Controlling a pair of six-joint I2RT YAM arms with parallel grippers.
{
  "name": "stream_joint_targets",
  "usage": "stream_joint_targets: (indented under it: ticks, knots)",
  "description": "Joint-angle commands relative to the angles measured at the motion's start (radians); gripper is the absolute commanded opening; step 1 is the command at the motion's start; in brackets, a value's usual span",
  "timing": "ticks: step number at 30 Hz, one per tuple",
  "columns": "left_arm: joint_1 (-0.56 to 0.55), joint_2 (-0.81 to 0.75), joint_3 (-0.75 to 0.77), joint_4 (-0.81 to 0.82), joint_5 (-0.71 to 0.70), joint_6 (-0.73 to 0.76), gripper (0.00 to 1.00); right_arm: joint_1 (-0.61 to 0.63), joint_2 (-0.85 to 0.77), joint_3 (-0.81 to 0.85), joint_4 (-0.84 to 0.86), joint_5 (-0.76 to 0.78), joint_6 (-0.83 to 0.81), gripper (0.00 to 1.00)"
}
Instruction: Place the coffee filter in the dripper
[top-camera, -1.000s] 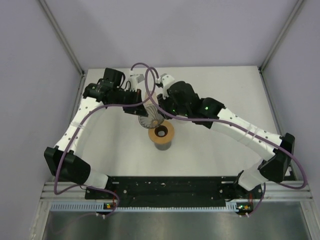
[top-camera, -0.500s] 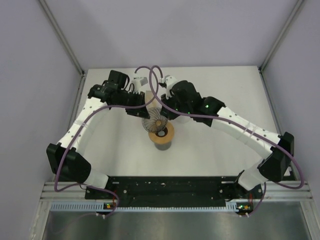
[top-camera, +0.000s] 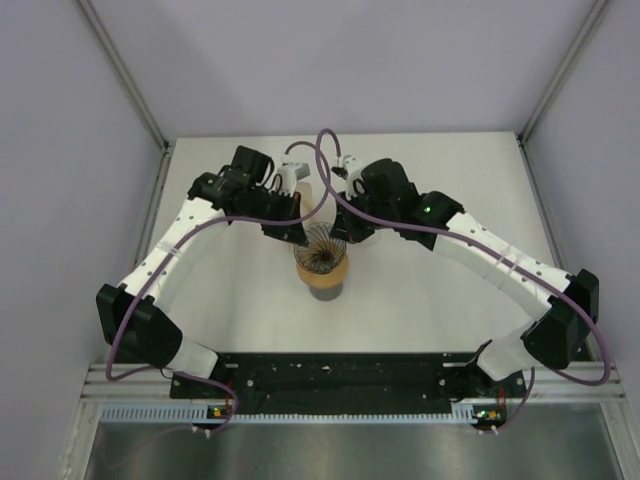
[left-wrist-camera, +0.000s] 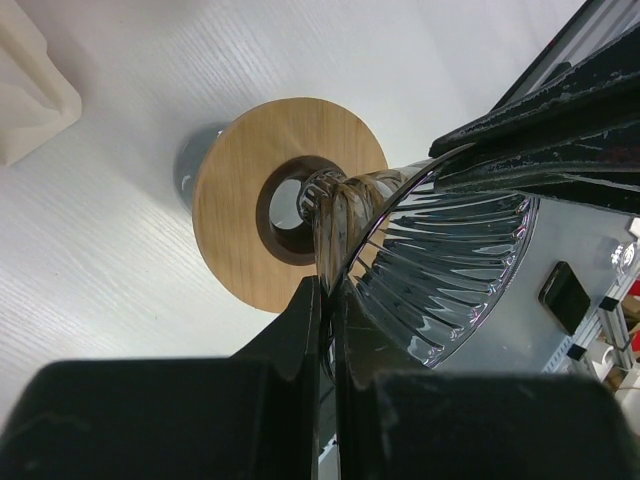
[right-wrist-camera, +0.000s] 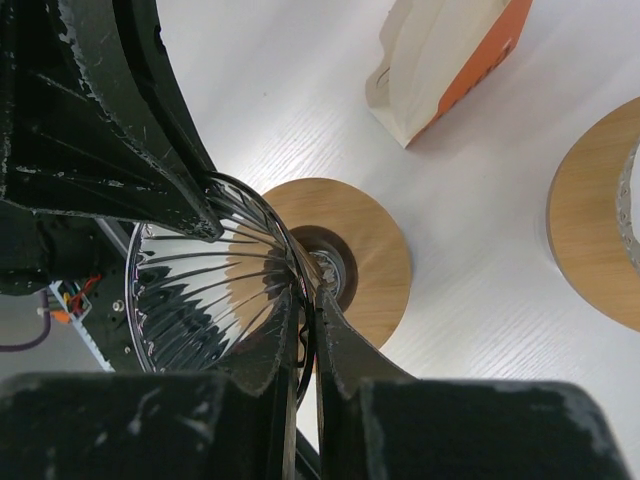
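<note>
White table: left tool and right tool clamp dripper, neck down.

I can read no text, label or number anywhere from here: none on the glass dripper, none on the cream-and-orange packet

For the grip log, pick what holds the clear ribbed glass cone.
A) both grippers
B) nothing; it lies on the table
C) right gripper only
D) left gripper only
A: the left gripper and the right gripper each pinch the wall of the clear ribbed glass cone, above the round wooden ring.
</note>
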Motion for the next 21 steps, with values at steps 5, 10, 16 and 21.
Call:
stream_joint_targets:
  ticks: [5, 10, 16, 21]
  knots:
    - [-0.020, -0.043, 0.023, 0.021, 0.109, -0.001, 0.00, -0.028, 0.046, -0.008, 0.015, -0.054, 0.001, 0.00]
    - [-0.018, -0.033, 0.001, 0.018, 0.104, 0.004, 0.00, -0.036, 0.068, -0.010, 0.017, -0.070, 0.000, 0.00]
    - [-0.018, -0.020, -0.010, 0.019, 0.115, 0.007, 0.00, -0.043, 0.075, -0.019, 0.015, -0.074, -0.002, 0.00]
    - [-0.017, 0.006, -0.016, 0.019, 0.127, 0.010, 0.00, -0.053, 0.081, -0.040, 0.012, -0.071, 0.000, 0.00]
